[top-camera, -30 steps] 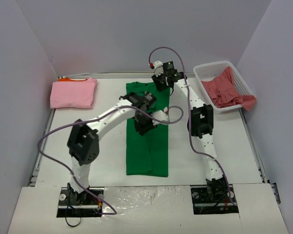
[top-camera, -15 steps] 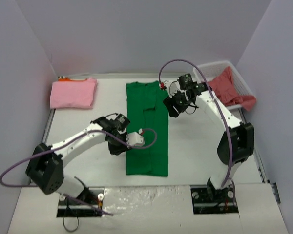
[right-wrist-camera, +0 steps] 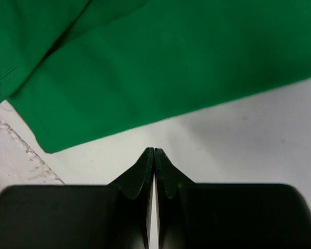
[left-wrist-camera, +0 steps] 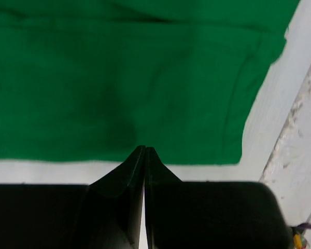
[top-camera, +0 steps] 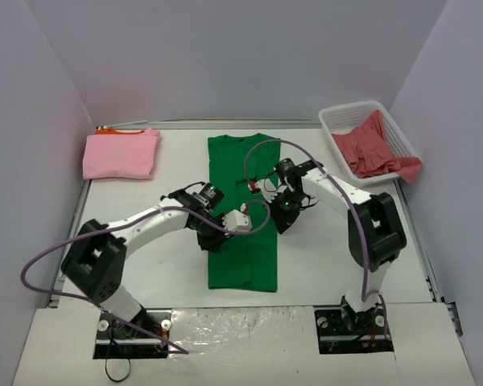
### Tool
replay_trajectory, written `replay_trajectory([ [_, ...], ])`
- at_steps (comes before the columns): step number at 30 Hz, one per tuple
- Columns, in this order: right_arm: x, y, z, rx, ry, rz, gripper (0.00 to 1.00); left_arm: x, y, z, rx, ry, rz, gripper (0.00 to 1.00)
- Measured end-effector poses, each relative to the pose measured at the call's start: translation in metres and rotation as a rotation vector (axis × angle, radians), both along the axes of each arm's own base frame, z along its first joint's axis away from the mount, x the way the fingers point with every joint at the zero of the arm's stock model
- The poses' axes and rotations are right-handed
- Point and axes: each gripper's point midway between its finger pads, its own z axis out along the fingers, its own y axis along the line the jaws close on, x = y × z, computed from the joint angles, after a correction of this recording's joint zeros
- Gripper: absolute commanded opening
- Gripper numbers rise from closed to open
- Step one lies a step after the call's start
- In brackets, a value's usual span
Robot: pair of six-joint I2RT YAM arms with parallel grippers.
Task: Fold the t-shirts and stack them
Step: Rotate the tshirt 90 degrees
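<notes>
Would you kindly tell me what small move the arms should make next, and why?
Probably open both pincers. The left pincer and right pincer are shut and look empty, tips by opposite long edges of the lengthwise-folded green t-shirt; they must open to grip it for the next fold.

Looking down on a white table [top-camera: 322, 257], boxed on three sides by plain pale grey walls [top-camera: 225, 56], under soft even light.
</notes>
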Motion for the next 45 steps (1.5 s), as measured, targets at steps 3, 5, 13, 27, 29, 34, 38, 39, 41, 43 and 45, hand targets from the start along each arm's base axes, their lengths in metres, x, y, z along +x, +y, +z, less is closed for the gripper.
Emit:
replay_trajectory([
  [3,0.003,0.007,-0.025,-0.019,0.077,0.006,0.0,0.007,-0.018,-0.017,-0.021,0.065,0.008,0.02],
  [5,0.003,0.01,-0.037,-0.024,0.119,0.006,0.0,0.008,-0.024,-0.028,-0.021,0.1,0.015,0.02],
  [13,0.004,0.023,-0.052,-0.002,0.198,0.011,0.0,0.011,-0.036,-0.037,-0.041,0.126,0.03,0.02],
  [27,0.012,0.026,-0.053,-0.004,0.275,-0.017,0.0,0.049,-0.03,-0.047,-0.031,0.234,0.13,0.02],
  [29,0.018,0.026,-0.053,-0.001,0.269,-0.023,0.0,0.057,-0.03,-0.047,-0.026,0.236,0.142,0.02],
  [34,0.046,0.026,-0.053,0.012,0.233,-0.057,0.0,0.07,-0.033,-0.046,-0.021,0.23,0.151,0.02],
  [38,0.082,0.023,-0.051,0.019,0.172,-0.09,0.0,0.081,-0.039,-0.046,-0.021,0.219,0.152,0.02],
  [39,0.091,0.023,-0.051,0.022,0.157,-0.099,0.0,0.085,-0.04,-0.045,-0.022,0.213,0.153,0.03],
  [41,0.107,0.021,-0.05,0.025,0.13,-0.112,0.0,0.093,-0.043,-0.044,-0.024,0.199,0.156,0.02],
  [43,0.12,0.022,-0.05,0.028,0.103,-0.117,0.0,0.102,-0.045,-0.044,-0.026,0.185,0.161,0.02],
  [45,0.129,0.022,-0.05,0.031,0.092,-0.122,0.0,0.112,-0.046,-0.044,-0.03,0.173,0.169,0.02],
])
